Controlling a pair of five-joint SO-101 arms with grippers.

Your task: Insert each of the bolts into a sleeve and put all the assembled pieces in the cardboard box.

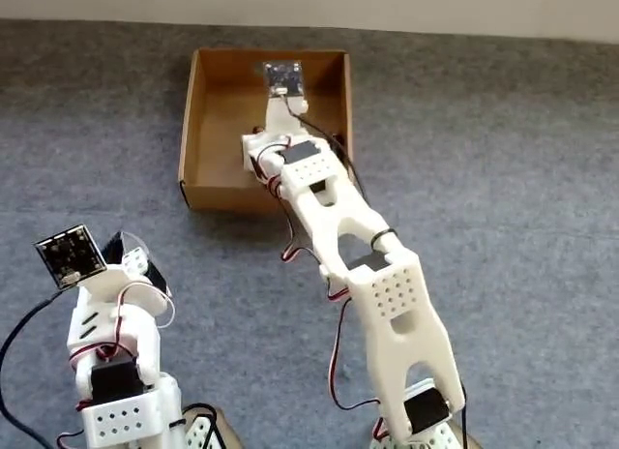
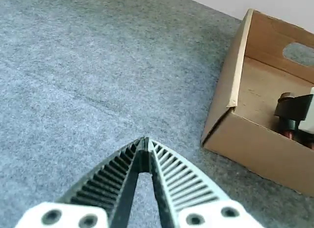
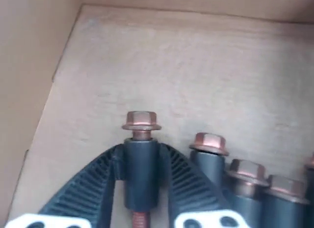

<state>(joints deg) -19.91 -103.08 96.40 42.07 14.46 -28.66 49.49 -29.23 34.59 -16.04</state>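
Note:
Inside the cardboard box [image 3: 162,56], my right gripper [image 3: 141,161] is open around a dark sleeve [image 3: 141,174] with a copper bolt [image 3: 141,123] through it. Beside it on the box floor lie several more assembled pieces [image 3: 245,188], side by side, their bolt heads showing. From above, the right arm [image 1: 329,207] stretches into the cardboard box [image 1: 208,130]. My left gripper [image 2: 144,144] is shut on nothing, its tips together above the grey carpet, short of the cardboard box [image 2: 230,90]. The left arm [image 1: 111,314] sits at the near left.
Grey carpet [image 1: 484,159] covers the table around the box. The box walls [image 3: 29,80] rise close beside the right gripper. Red and black cables [image 1: 338,352] hang along the right arm.

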